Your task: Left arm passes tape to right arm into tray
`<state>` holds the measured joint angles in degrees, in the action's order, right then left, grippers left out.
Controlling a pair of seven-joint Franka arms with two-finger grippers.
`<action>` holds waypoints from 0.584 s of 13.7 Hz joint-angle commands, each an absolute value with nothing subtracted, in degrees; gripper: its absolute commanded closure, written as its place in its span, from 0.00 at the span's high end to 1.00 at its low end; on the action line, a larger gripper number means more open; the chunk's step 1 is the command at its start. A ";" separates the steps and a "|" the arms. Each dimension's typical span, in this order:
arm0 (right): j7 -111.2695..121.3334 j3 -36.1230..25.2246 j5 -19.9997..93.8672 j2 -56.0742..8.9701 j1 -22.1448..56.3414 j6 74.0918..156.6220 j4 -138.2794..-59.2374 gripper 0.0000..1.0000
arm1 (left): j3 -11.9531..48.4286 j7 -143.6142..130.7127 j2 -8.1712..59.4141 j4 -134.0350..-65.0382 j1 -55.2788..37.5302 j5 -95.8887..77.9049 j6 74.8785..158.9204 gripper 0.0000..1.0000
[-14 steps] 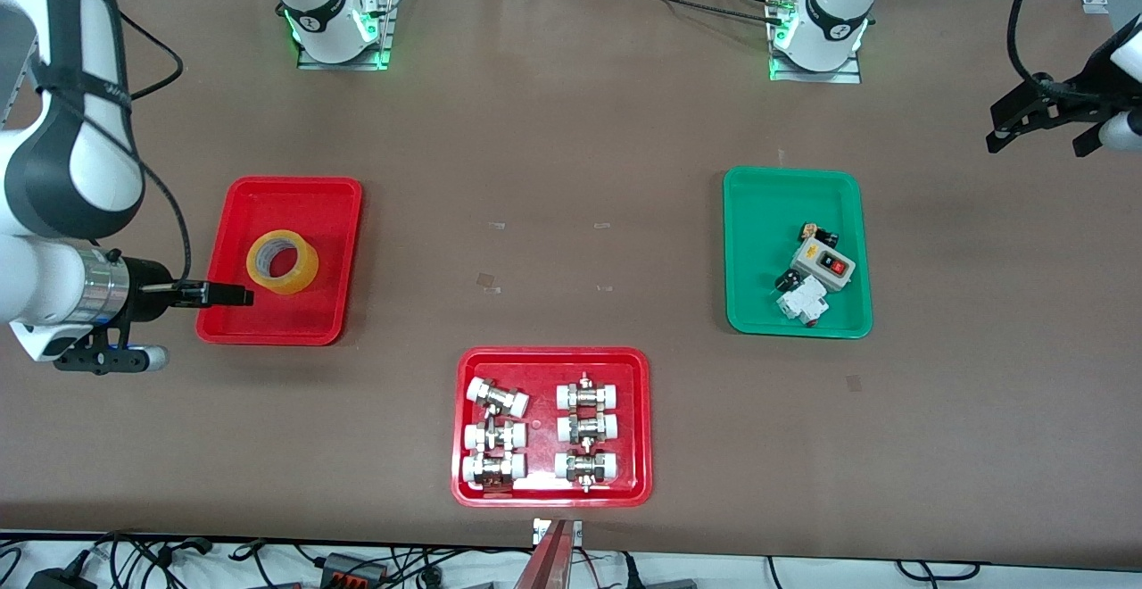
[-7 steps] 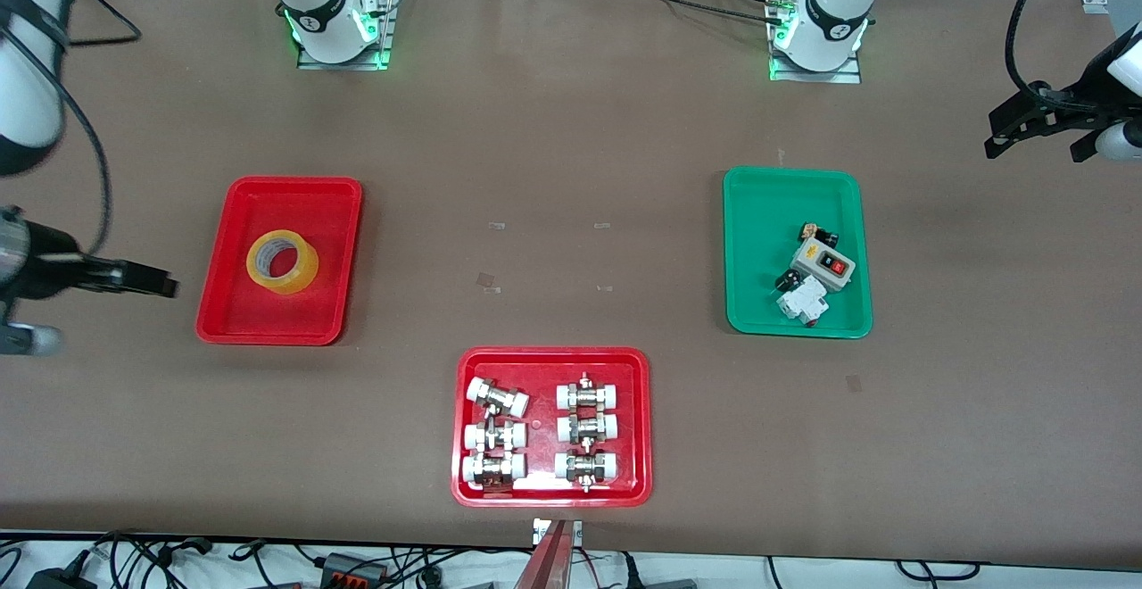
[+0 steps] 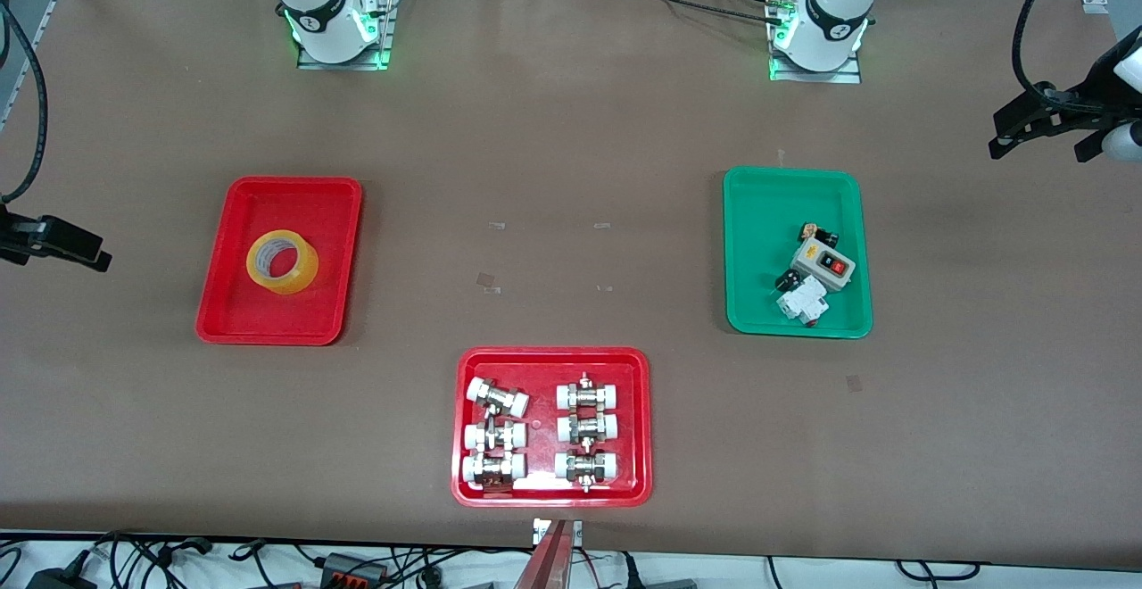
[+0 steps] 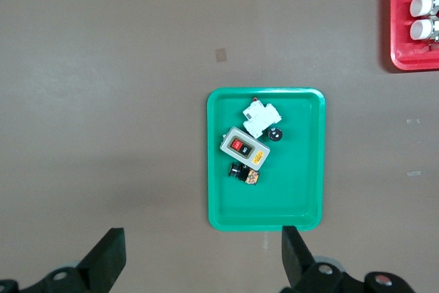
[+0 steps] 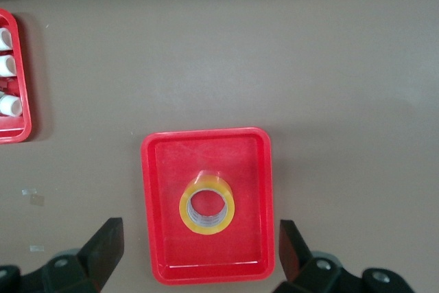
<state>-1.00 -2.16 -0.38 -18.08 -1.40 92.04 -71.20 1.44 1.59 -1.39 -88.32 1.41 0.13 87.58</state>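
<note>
Yellow tape [image 3: 282, 261] flat in red tray [image 3: 234, 321], right gripper [image 5: 199, 255] empty with fingers spread above the table's right-arm end, left gripper [image 4: 202, 259] likewise spread and empty over the left-arm end.

A roll of yellow tape [image 5: 206, 205] is seen lying flat inside a plain red tray [image 5: 158, 204] on a brown table [image 5: 329, 66]. The right gripper [image 5: 199, 255] is held above with its two black fingers [image 5: 103, 245] spread wide apart. A second red tray [image 5: 20, 101] with white-capped fittings [image 5: 7, 66] is partly shown at the edge.
</note>
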 commanded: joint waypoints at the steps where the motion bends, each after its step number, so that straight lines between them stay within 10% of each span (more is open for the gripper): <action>1: -0.09 -1.32 -1.58 -13.72 -1.67 93.86 -77.76 1.00 | 1.41 4.91 -0.79 -86.75 2.02 0.53 86.84 1.00; 8: 1.93 -1.23 -1.67 -1.69 -1.32 103.26 -99.03 1.00 | 1.41 5.45 -0.88 -86.14 2.02 0.44 86.22 1.00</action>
<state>0.22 -1.45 -0.68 -8.22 -1.27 99.89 -90.12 1.37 3.74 -1.39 -88.22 1.66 0.13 87.54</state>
